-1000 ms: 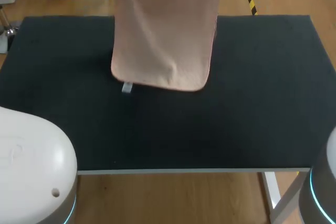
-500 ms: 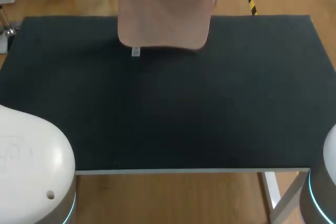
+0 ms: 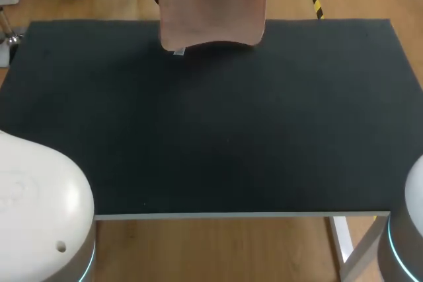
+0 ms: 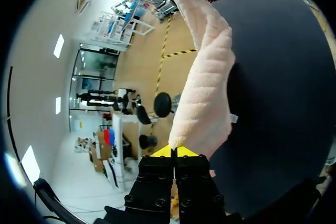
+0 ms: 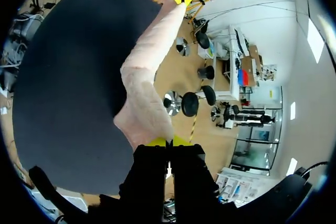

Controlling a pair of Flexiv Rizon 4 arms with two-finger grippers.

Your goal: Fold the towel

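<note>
Left jaws are pressed fully together in the left wrist view, their yellow fingertips [image 4: 167, 152] meeting on one upper corner of the towel [image 4: 207, 93], which they hold pinched from both sides. Right jaws are likewise fully closed in the right wrist view, with their fingertips [image 5: 157, 141] clamped on the other upper corner of the towel [image 5: 144, 77]. Each wrist view shows the opposite pair of jaws ahead at the far end of the cloth, also closed on it, so the top hem runs from one pair to the other. Neither pair of jaws shows in the head view. The desk [image 3: 211, 137] is a dark, matt rectangle, seen under and beside the hanging cloth in both wrist views [image 4: 283, 77] [image 5: 68, 66]. White housings of the left arm [image 3: 39, 209] and right arm [image 3: 413, 229] sit at the near corners, well apart from the cloth. The towel [image 3: 211, 4] is pale pink and hangs as a sheet at the far edge of the desk, slightly left of centre. Its upper part is out of the head view and its lower edge lies just over the far margin of the dark surface. That edge hangs clear of the desk. A small white tag [image 3: 178, 51] hangs at the towel's lower left corner and shows against the desk in the left wrist view [image 4: 233, 119].
</note>
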